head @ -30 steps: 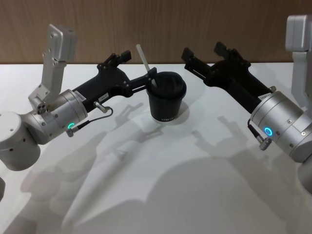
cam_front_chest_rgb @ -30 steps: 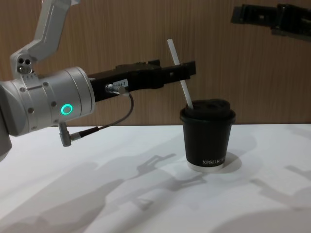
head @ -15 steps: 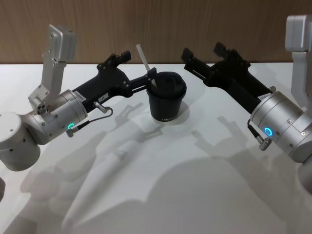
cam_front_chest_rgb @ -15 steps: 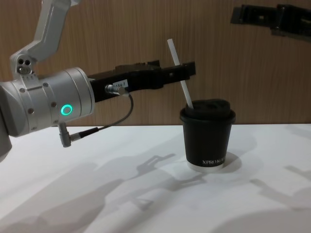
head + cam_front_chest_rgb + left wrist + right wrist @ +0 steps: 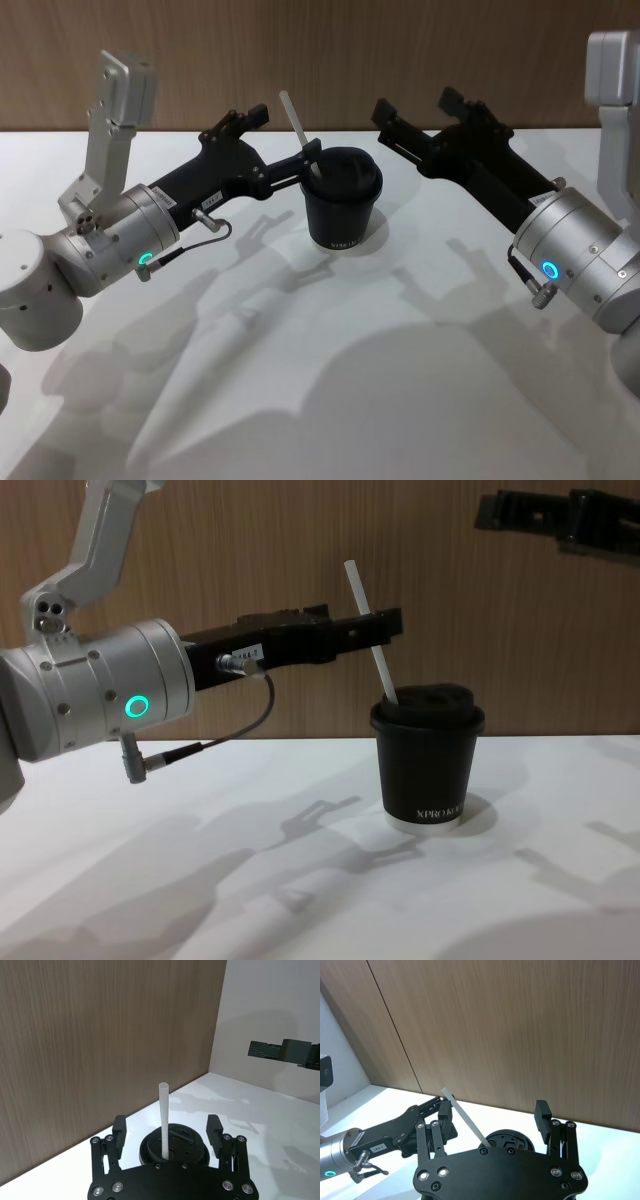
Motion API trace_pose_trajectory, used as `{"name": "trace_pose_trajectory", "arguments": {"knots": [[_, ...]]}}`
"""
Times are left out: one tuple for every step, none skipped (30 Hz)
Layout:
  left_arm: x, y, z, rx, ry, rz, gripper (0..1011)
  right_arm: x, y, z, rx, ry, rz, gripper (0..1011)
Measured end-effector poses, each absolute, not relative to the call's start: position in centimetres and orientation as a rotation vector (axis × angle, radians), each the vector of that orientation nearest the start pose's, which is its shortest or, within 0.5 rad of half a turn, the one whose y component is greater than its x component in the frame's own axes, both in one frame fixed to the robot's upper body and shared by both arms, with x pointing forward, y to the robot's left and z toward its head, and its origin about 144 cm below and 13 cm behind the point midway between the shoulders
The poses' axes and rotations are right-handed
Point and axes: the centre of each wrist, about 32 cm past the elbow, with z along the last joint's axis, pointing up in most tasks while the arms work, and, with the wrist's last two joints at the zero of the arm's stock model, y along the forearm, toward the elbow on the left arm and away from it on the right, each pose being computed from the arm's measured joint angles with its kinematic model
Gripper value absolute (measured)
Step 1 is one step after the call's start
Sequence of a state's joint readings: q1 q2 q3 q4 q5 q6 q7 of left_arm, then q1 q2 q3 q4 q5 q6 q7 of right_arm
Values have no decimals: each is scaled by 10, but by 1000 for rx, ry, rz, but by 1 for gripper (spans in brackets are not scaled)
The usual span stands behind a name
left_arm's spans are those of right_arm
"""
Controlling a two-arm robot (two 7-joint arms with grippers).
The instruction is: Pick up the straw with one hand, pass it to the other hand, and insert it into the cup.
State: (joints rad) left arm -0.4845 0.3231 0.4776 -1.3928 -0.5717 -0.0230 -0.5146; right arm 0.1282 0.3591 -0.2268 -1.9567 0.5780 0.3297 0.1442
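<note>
Straw (image 5: 296, 122) stands in the cup (image 5: 341, 211), its lower end down in the hole of the domed lid, its upper part leaning toward the tabletop's left side and rising well above the lid. We note the cup upright near the far edge of the tabletop (image 5: 330, 380), about midway between its left and right sides, white "XPRO" lettering visible in the chest view.

Left tool (image 5: 308, 160) is level with the straw just above the lid. In the left wrist view its two fingers (image 5: 119, 1130) stand spread apart on either side of the straw (image 5: 163, 1120), with clear gaps, so we record it as open and not gripping. From the chest view the fingers (image 5: 375, 626) cross in front of the straw (image 5: 368, 630); contact cannot be judged there.

Right tool (image 5: 388, 118) hangs above the tabletop to the right of the cup, apart from it. In the right wrist view its fingers (image 5: 542, 1112) are wide apart, holding nothing.
</note>
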Motion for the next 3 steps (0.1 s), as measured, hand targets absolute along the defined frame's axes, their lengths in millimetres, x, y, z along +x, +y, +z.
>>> {"name": "trace_pose_trajectory", "arguments": {"knots": [[563,200,1235,-169,-61,664,1003,454,-224,1287,161,78,-1000,1001],[563,200,1235,-169,-61,664,1003,454,-224,1287,161,78,-1001,1001],[563,200,1235,-169,-61,664,1003,454,-224,1287,161,78,-1001,1001]]}}
